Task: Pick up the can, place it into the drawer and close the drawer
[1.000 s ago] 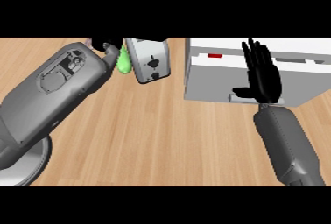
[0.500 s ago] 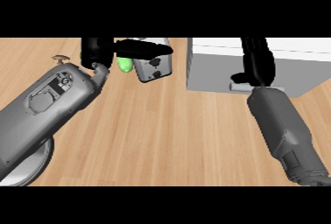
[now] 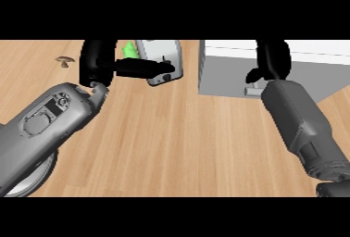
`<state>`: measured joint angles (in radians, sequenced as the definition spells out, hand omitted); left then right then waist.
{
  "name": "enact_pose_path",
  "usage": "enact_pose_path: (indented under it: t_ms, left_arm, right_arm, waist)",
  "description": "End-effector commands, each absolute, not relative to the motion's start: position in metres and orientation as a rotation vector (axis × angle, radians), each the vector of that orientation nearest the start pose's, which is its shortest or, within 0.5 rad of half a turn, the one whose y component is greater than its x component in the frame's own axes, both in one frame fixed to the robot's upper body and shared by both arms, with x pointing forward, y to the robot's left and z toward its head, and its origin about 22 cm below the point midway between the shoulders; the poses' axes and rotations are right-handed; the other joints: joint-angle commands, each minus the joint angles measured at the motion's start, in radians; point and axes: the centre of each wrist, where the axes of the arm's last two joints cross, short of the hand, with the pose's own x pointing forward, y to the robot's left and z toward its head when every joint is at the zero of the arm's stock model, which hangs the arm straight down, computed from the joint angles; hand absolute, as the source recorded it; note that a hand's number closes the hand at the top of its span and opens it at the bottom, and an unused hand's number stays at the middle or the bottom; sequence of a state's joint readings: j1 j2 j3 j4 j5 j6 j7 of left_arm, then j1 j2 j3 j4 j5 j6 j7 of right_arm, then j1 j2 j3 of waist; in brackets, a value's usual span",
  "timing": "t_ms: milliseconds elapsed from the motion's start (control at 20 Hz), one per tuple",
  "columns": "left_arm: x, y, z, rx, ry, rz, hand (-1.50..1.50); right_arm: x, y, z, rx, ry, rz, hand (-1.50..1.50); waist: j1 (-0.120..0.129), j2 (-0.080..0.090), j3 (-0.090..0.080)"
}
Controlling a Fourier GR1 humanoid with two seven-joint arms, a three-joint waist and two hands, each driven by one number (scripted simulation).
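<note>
An appliance, grey and tilted, is shown at the far centre of the wooden counter, just left of the white drawer unit. The left hand's thumb reaches across in front of it. A green object is partly seen to the left of the appliance. The right hand is placed against the front of the drawer unit; whether its fingers are spread cannot be told. A small brown object is seen at far left.
</note>
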<state>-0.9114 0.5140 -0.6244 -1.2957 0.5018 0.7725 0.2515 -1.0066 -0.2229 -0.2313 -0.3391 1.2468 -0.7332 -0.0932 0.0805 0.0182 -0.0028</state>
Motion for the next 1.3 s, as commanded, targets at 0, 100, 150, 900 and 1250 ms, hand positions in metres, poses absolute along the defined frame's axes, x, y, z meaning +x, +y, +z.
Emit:
enact_pose_path:
  t_ms: [0,100,150,900,1250]
  left_arm:
    - [0.364,0.154,0.167,0.238,-1.725,-0.093,-1.50]
    - [0.359,0.154,0.167,0.228,-1.728,-0.099,-1.50]
    - [0.357,0.145,0.154,0.223,-1.728,-0.089,-1.50]
    - [0.351,0.172,0.146,0.260,-1.728,-0.077,-1.50]
    - [0.343,0.183,0.139,0.269,-1.708,-0.056,-1.50]
  right_arm:
    - [0.457,-0.210,0.081,-1.390,-1.666,0.778,-1.50]
    - [0.460,-0.208,0.087,-1.379,-1.664,0.773,-1.50]
    - [0.462,-0.197,0.093,-1.360,-1.716,0.780,-1.50]
    - [0.468,-0.174,0.114,-0.890,-1.953,0.442,-1.50]
    - [0.466,-0.176,0.103,-0.635,-1.946,0.181,-1.50]
  waist:
    - [0.024,0.015,0.005]
    - [0.027,0.013,0.005]
    - [0.014,0.012,0.005]
    - [-0.007,0.006,0.006]
    - [-0.030,-0.005,0.005]
